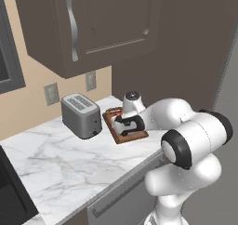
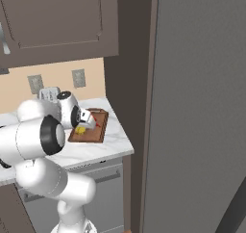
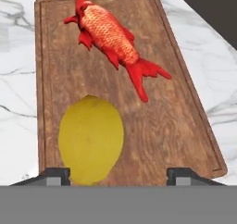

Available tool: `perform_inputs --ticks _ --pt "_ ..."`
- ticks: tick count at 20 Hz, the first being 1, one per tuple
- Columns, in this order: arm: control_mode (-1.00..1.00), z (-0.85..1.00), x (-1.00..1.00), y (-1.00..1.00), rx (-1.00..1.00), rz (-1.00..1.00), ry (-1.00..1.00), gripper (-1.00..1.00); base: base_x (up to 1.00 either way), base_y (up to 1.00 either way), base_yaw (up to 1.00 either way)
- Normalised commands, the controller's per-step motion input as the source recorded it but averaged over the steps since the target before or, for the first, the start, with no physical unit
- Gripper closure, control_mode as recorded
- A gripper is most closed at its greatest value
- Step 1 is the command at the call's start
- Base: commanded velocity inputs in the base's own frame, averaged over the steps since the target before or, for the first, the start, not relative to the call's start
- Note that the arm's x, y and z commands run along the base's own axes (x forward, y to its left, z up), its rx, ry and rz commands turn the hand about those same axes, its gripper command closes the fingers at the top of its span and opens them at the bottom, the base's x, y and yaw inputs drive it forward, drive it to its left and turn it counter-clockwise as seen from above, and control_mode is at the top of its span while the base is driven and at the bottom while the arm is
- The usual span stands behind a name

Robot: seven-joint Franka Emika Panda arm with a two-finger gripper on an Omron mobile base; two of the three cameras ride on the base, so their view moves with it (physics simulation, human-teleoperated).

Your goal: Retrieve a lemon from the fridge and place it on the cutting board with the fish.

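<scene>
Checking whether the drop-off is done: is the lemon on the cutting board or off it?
On it. The hand view shows the lemon lying on the cutting board, apart from the fish.

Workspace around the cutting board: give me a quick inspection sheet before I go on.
Surface: white marble counter.
Job's things: lemon lies on the cutting board, apart from the fish; fridge door open.
Clutter: toaster beside the board.
End effector: open, fingertips straddling the lemon's near end, no grip.
Cables: nothing seen.
Surroundings: wall cabinet, wall outlets.
</scene>
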Motion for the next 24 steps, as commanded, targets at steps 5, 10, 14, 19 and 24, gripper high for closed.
perform_inputs --ticks 5,10,14,19,24 --pt "-1.0 0.36 -0.33 -0.15 0.0 -0.11 -0.01 -1.0 0.0 0.0 0.0" --pt "-1.0 0.36 -0.7 -0.24 0.0 -0.05 -0.04 -1.0 0.0 0.0 0.0" --pt "-1.0 0.38 -0.99 -0.39 0.07 0.0 0.0 -1.0 0.0 0.0 0.0" --pt "-1.0 0.51 -0.99 -0.3 0.11 0.0 0.0 -1.0 0.0 0.0 0.0" --pt "-1.0 0.69 -0.98 -0.17 0.05 0.01 0.0 -1.0 0.0 0.0 0.0"
